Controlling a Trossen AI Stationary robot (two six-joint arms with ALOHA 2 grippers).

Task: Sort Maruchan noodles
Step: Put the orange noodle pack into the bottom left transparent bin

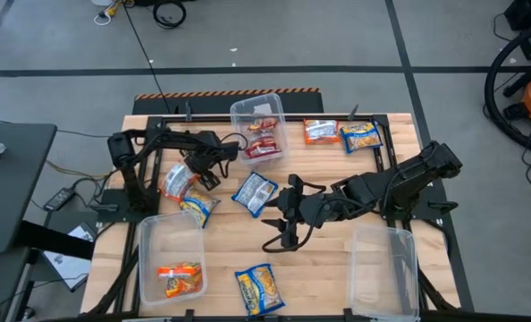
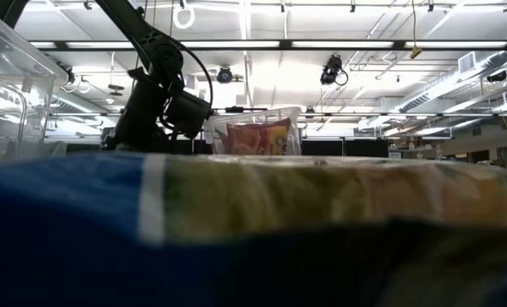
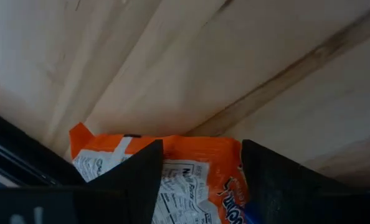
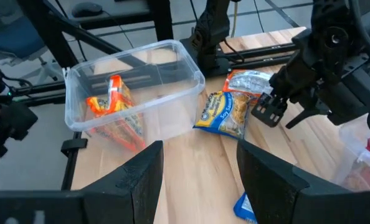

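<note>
Spread wide, the left gripper's [image 1: 205, 175] jaws stood over an orange packet [image 1: 177, 182] on the table [image 1: 328, 259], not visibly clamping it; its arm reached from the table's left edge. Right gripper [image 1: 282, 225] jaws were parted and empty mid-table, beside a blue packet [image 1: 254, 193].

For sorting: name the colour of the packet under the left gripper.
Orange packet, clearest in the left wrist view.

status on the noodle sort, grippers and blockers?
Left gripper open, straddling orange packet. Right gripper open, empty, mid-table. Nothing blocking.
</note>
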